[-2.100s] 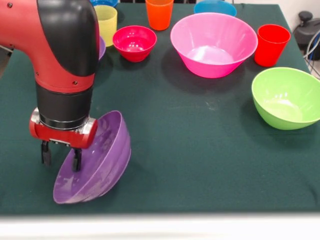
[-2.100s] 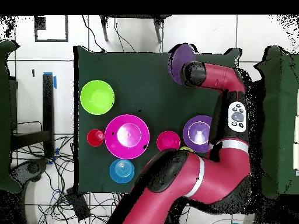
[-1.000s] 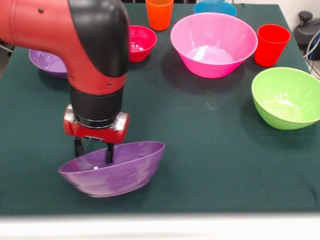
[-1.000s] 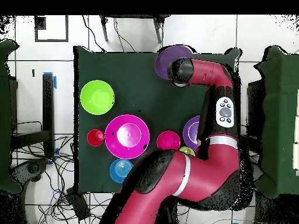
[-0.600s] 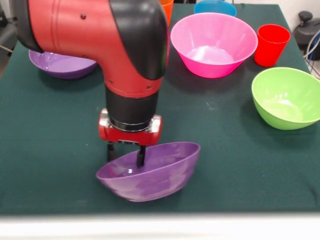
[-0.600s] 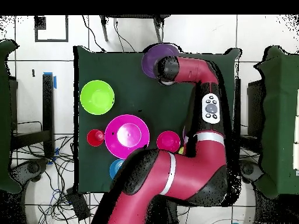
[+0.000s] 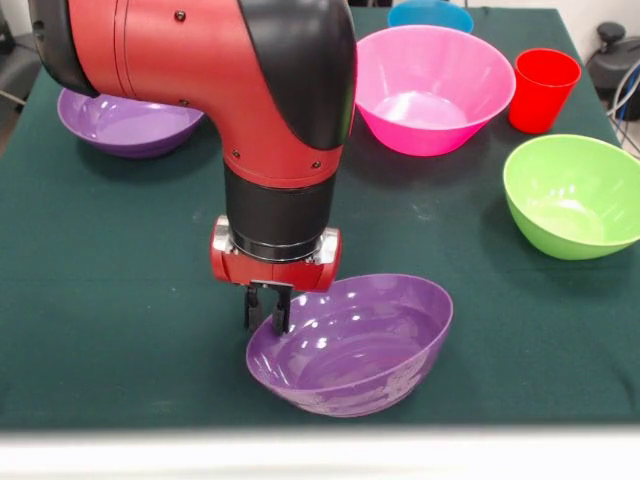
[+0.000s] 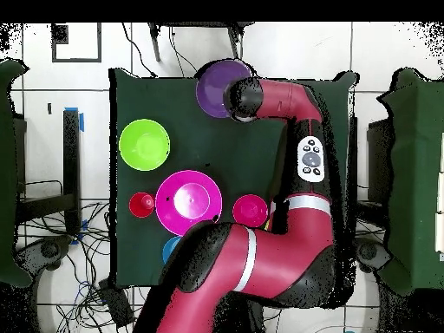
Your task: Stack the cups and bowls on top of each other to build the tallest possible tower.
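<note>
Carried rightward along the table's (image 7: 90,300) near edge in the front view, the arm's (image 7: 200,70) purple bowl (image 7: 355,345) now tilts less, its rim clenched in the pincer (image 7: 267,310); pink bowl (image 7: 430,85) sits beyond.

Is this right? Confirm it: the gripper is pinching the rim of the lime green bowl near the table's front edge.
Not quite. In the front view the gripper pinches the rim of a purple bowl near the front edge; the lime green bowl sits untouched to one side.
</note>
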Action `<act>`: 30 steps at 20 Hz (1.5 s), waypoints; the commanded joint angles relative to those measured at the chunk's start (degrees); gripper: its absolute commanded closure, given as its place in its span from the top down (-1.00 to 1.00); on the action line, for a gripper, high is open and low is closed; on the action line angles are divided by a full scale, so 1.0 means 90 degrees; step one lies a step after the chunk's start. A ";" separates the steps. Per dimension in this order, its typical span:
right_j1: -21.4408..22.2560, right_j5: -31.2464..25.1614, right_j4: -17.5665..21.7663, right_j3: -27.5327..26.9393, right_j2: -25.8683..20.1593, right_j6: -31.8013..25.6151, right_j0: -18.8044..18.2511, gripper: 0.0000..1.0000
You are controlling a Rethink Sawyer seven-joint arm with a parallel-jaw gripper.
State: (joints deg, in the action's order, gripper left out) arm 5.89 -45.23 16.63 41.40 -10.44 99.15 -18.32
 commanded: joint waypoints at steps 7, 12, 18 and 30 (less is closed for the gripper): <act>0.0249 -0.1683 0.0268 0.0719 -0.0020 -0.1420 0.0003 -1.00; 0.0389 -0.2176 0.0303 0.0639 -0.0103 -0.1821 -0.0134 -1.00; 0.0748 -0.2296 0.0318 0.1026 -0.0085 -0.1684 -0.0204 -1.00; 0.0641 -0.1399 0.0550 0.1275 -0.0256 -0.1686 -0.0348 1.00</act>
State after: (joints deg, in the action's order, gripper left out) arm 12.20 -60.11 16.98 45.84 -10.10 99.15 -20.55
